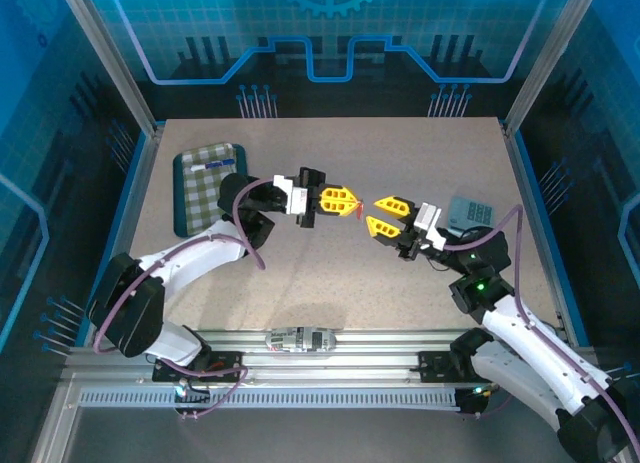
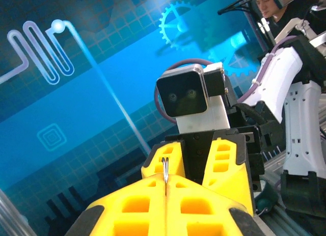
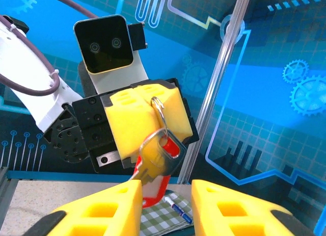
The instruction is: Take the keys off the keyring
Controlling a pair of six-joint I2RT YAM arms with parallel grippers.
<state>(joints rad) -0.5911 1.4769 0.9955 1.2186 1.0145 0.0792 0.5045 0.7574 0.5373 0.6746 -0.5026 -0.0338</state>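
My left gripper (image 1: 352, 200) is shut on the thin metal keyring (image 3: 160, 111), held up above the table's middle. In the left wrist view the keyring (image 2: 165, 171) sticks out edge-on from the closed tips of that gripper (image 2: 166, 191). A silver key (image 3: 153, 159) hangs from the ring, with the red tag (image 3: 155, 194) behind and below it. The red tag (image 1: 358, 209) shows between the two grippers. My right gripper (image 1: 371, 212) faces the left one, open. In its own view the right gripper (image 3: 165, 189) has the key's blade just above its left finger (image 3: 114, 208).
A green checked cloth (image 1: 203, 190) lies at the table's back left with a blue-and-white pen (image 3: 178, 208) on it. A grey keypad device (image 1: 470, 211) sits near the right arm. Blue panels and metal posts wall the table.
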